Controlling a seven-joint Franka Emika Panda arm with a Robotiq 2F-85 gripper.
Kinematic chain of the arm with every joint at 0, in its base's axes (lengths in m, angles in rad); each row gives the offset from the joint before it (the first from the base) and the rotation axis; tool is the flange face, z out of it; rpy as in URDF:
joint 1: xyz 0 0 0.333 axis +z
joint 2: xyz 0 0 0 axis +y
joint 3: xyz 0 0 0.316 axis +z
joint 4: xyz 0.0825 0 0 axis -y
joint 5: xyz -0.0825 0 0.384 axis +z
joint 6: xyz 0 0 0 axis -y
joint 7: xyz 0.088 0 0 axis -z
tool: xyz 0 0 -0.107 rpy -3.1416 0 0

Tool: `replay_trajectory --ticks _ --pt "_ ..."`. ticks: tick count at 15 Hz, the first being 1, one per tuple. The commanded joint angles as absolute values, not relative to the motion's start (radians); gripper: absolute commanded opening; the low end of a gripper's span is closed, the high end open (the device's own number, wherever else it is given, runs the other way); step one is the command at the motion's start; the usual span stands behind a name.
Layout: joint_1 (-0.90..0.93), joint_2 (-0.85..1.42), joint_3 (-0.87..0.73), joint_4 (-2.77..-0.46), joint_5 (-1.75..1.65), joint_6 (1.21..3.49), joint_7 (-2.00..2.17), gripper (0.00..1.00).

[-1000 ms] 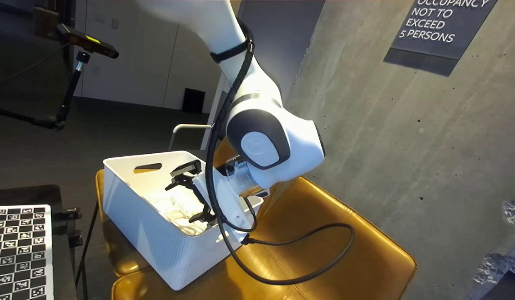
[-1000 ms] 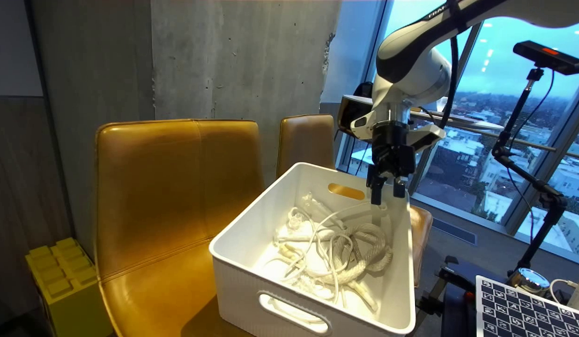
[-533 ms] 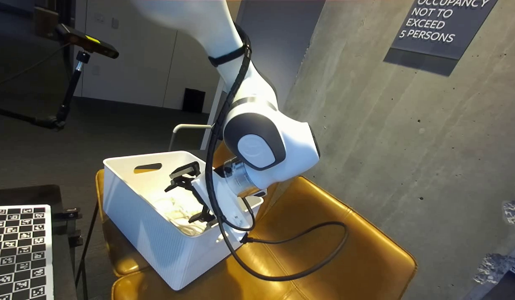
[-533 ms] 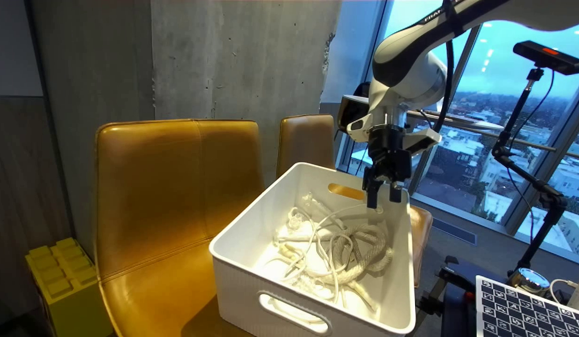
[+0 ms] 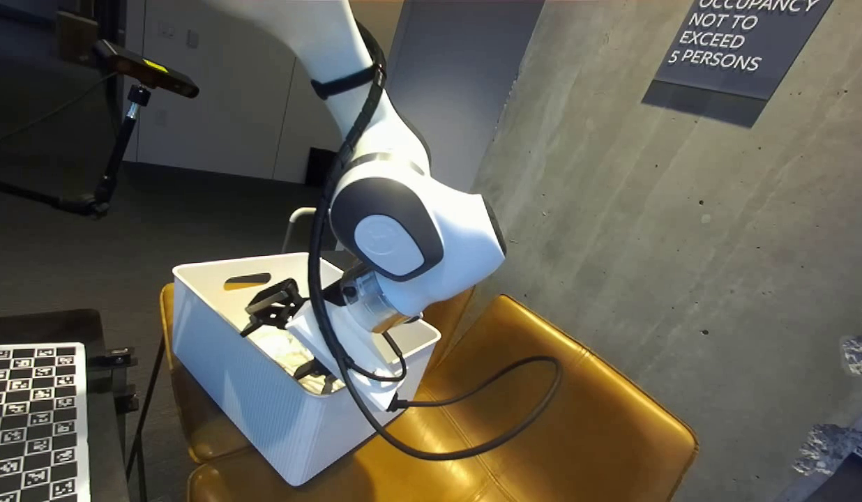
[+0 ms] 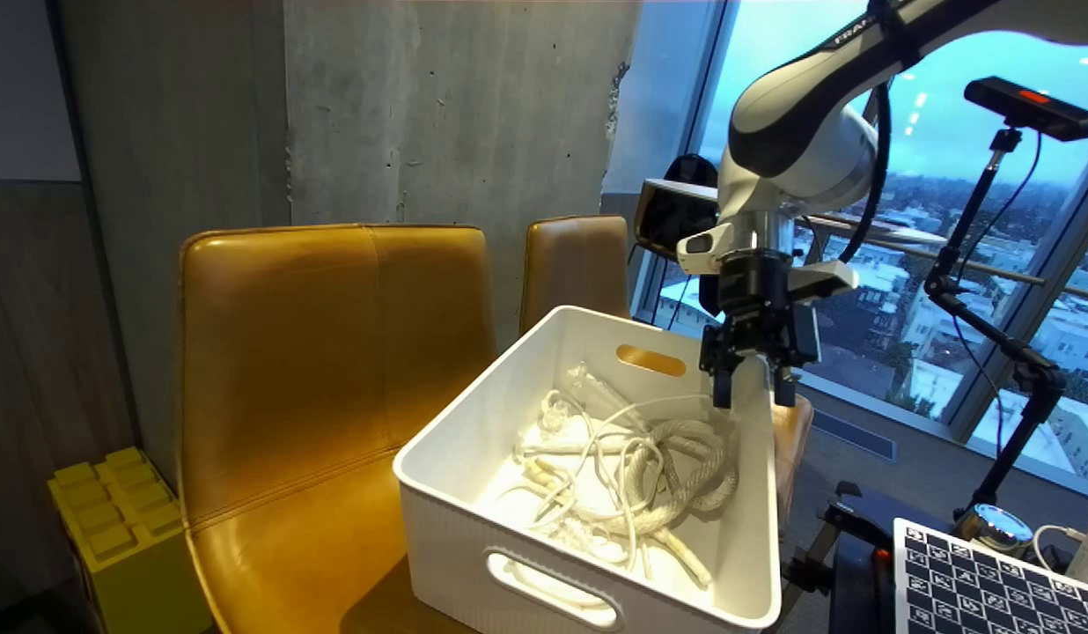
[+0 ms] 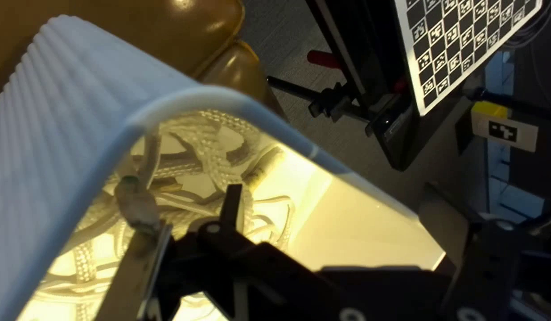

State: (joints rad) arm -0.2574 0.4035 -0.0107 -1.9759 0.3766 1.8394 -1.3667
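Two dark fingers, parted widely, form the business end of the tool (image 6: 753, 396), and from where I stand I see nothing gripped between them. They hang at the upper right corner of the white bin (image 6: 452, 550) in an exterior view, one showing against the inside, the other just outside the right wall's rim; whether that one touches the plastic I cannot tell. The braided rope (image 7: 211, 156) lies inside the bin, upper left of centre in the wrist view, tangled with thin cord (image 7: 291, 213). A blurred pale stub (image 7: 137, 205) with a greenish end shows farther left in that frame, near one finger; again, contact is unclear.

My guess is that the step in hand is lining the tool up over these contents. To do it well, I'd bring it toward the middle of the bin so that both fingers clear the rim, then lower it straight, with the gap set across a single raised strand. Soft rope will probably give and slip aside, so a slow, deep bite seems better than a pinch at the tips. I'd also watch the black cable (image 5: 314, 272), slack enough, I think, to snag on the bin's edge.
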Motion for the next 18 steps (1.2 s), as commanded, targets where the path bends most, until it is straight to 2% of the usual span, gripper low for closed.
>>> replay_trajectory --ticks 1,7,18 --pt "-0.256 0.236 -0.020 -2.133 0.364 1.871 -1.481 1.00" --pt "-0.251 0.174 -0.073 -2.181 0.357 1.893 -1.585 1.00" --pt "-0.271 0.185 -0.123 -2.241 0.424 2.095 -1.740 1.00"
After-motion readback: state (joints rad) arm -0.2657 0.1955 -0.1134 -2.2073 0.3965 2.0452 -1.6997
